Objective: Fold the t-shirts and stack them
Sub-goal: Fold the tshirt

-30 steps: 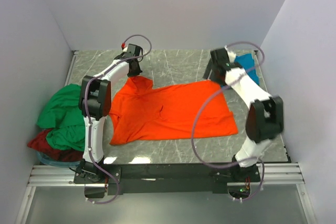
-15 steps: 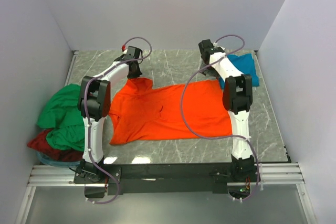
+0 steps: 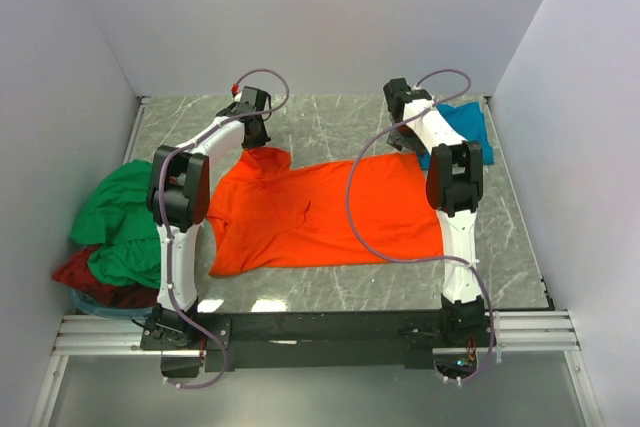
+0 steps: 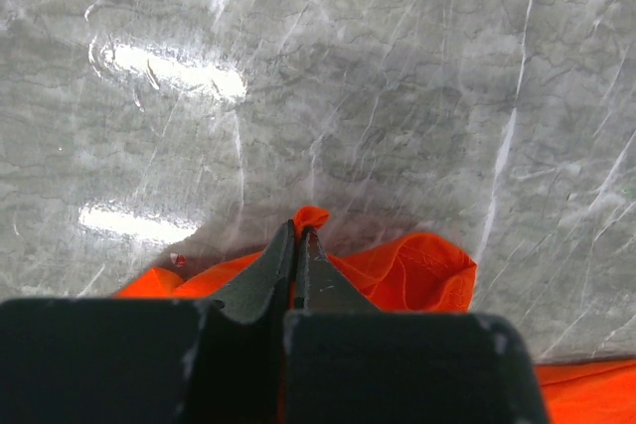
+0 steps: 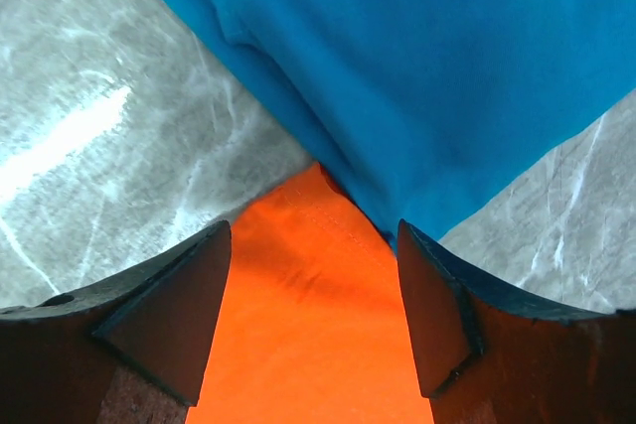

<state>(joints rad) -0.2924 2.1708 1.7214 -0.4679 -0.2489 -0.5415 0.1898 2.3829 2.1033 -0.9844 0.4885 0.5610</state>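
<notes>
On your grey marble bench (image 3: 330, 117), the bright orange cloth t-shirt (image 3: 320, 212) lies spread across the middle. The green t-shirt (image 3: 115, 207) is heaped over the dark red t-shirt (image 3: 85, 275) at the left edge, and the teal blue t-shirt (image 3: 468, 127) lies in the far right corner. Your left fingers (image 4: 263, 280) are pinched closed on the orange shirt's far left corner, while your right fingers (image 5: 169, 315) stand open astride its far right corner, where it meets the teal one.
</notes>
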